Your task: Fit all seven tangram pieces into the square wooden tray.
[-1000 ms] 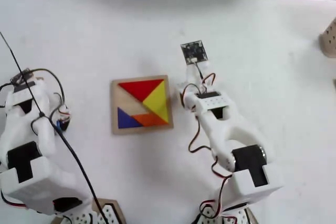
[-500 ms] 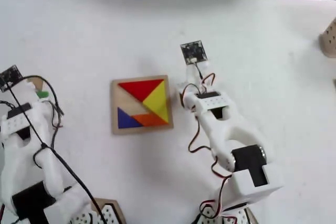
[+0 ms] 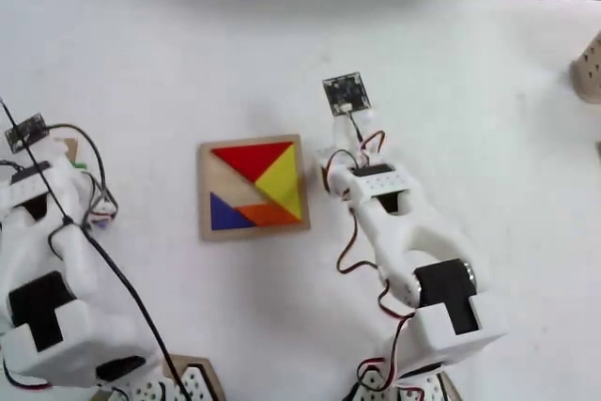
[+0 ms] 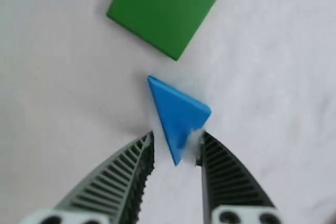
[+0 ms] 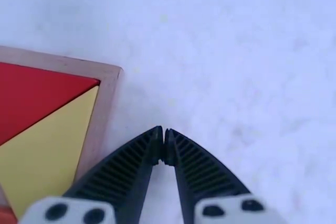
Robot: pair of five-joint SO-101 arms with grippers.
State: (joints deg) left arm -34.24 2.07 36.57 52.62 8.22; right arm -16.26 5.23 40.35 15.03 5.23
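Observation:
The square wooden tray (image 3: 203,190) lies mid-table and holds red (image 3: 252,159), yellow (image 3: 285,183), blue (image 3: 225,212) and orange (image 3: 270,214) pieces, with bare wood at its left centre. My right gripper (image 5: 164,146) is shut and empty, resting on the table just beside the tray's corner (image 5: 107,85). My left arm (image 3: 42,223) is at the far left of the table. In its wrist view, my left gripper (image 4: 176,142) is partly open around the tip of a small blue triangle (image 4: 178,111), which sits tilted. A green square (image 4: 164,13) lies flat just beyond it.
A small circuit board (image 3: 346,93) on a wire sticks out beyond the right arm. A pale perforated object (image 3: 589,68) sits at the right edge. Wooden plates show at the front under the arm bases. White table stretches behind the tray.
The left arm swung outward to the left, then came partly back toward its earlier spot. The right arm and the tray have not moved.

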